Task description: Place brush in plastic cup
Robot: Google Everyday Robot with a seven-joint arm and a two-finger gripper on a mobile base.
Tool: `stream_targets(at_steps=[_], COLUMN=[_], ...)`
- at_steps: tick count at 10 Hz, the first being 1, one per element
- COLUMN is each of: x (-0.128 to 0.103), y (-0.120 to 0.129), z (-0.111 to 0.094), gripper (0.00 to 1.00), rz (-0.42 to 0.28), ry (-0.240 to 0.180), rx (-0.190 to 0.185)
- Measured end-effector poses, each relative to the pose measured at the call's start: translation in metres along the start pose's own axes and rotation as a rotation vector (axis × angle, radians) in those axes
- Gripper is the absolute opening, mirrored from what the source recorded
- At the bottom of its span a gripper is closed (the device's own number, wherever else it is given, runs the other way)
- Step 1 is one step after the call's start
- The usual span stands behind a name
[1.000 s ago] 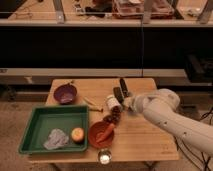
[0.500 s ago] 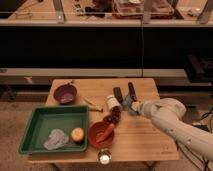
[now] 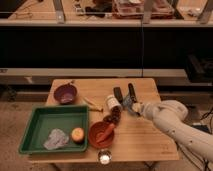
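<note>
As the gripper [image 3: 133, 105] hangs over the table [image 3: 142, 142], closed seemingly on the brush [image 3: 131, 92], plastic cup [image 3: 127, 103] just beside

The gripper [image 3: 131, 106], over the right-middle of the table [image 3: 145, 142], is closed on the brush [image 3: 132, 92] and hides its near end. It is just right of the plastic cup [image 3: 126, 104]. The arm [image 3: 175, 122] runs off the right edge. In the green tray [image 3: 30, 135], a grey lump [image 3: 56, 139] is too blurred to identify.
</note>
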Motion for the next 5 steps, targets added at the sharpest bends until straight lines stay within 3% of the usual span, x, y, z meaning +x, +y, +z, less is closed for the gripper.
stream_targets(at_steps=[5], x=[0.006], y=[-0.011], z=[0.004], gripper=[0.04], rz=[-0.016], ry=[0.049], rx=[0.033])
